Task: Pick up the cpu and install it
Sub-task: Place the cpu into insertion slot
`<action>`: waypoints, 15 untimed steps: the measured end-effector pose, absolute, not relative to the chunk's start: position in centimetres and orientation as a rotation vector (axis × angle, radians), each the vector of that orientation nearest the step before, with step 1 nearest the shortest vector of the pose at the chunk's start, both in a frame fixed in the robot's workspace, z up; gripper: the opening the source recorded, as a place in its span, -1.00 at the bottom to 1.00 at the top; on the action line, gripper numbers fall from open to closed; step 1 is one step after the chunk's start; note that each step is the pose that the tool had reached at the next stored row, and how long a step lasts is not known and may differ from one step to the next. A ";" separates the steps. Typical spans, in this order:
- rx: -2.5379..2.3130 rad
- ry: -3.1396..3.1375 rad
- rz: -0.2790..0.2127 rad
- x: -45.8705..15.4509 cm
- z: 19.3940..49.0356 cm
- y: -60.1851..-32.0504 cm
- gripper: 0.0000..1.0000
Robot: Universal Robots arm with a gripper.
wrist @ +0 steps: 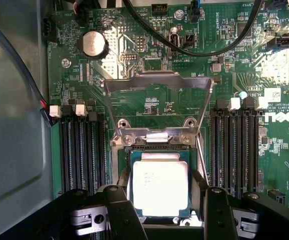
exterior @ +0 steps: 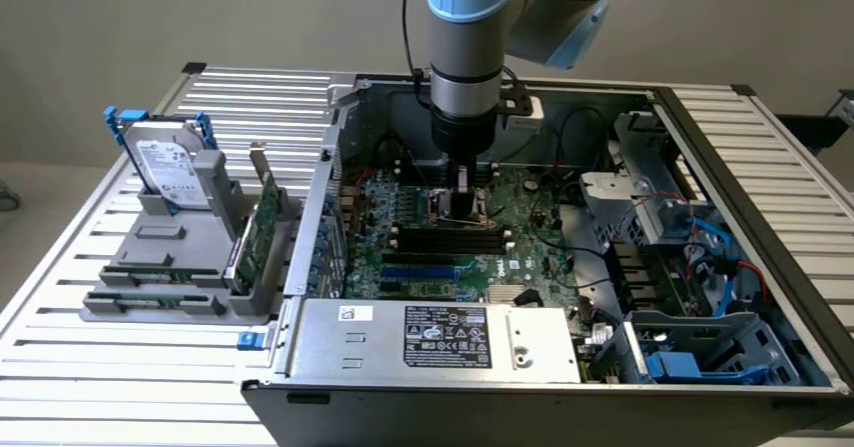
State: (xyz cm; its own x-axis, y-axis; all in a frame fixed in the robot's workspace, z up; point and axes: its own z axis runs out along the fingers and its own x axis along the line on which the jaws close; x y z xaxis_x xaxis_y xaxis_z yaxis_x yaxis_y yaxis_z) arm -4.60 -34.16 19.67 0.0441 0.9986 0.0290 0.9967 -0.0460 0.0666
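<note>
The cpu (wrist: 160, 187) lies inside the socket (wrist: 157, 149), under the gripper (exterior: 463, 202); the plate (wrist: 157, 79) is raised. The fingers (wrist: 118, 205) are closed on the cpu, one at each side, and hold it. In the exterior view the slots (exterior: 454, 235) are at the gripper's 6 o'clock. I judge the cpu must sit flat and square; any sideways drag could shift it.

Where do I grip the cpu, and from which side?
You hold the cpu by its two thin edges facing the memory slots, from straight above. It is a flat square, level, with its top plate up. The raised socket frame probably blocks the hinge-side edge.
</note>
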 end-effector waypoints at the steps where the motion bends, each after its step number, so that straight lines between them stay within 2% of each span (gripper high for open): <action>1: 2.249 2.150 0.104 -4.6 19.6 -34.2 0.10; 15: 2.249 2.150 0.104 -4.6 19.2 -34.0 0.10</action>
